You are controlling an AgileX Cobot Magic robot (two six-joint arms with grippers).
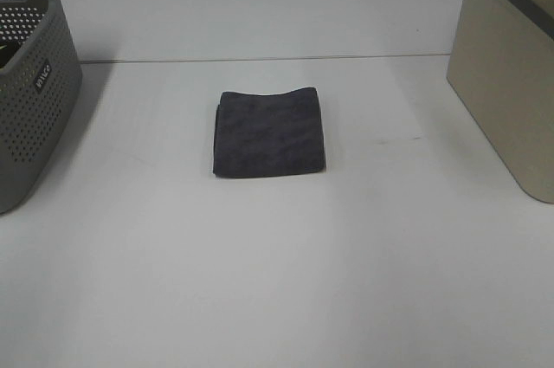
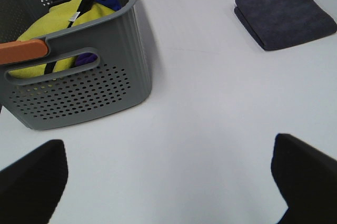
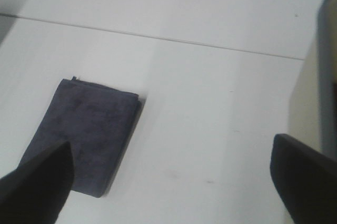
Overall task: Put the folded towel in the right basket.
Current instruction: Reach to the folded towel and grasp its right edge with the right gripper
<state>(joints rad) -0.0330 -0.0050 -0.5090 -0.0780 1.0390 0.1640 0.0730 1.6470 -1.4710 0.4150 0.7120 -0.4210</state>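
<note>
The dark grey folded towel [image 1: 269,132] lies flat in the middle of the white table; it also shows in the left wrist view [image 2: 285,16] and the right wrist view [image 3: 83,133]. The right basket [image 1: 511,74] is beige with a grey rim and stands at the table's right edge; its wall shows in the right wrist view [image 3: 316,103]. Neither gripper appears in the exterior high view. My left gripper [image 2: 168,182] is open and empty, far from the towel. My right gripper [image 3: 171,182] is open and empty, above the table between towel and right basket.
A grey perforated basket [image 1: 35,91] stands at the left edge; in the left wrist view [image 2: 84,84] it holds a yellow cloth [image 2: 58,23] with dark items. A white wall runs along the table's back.
</note>
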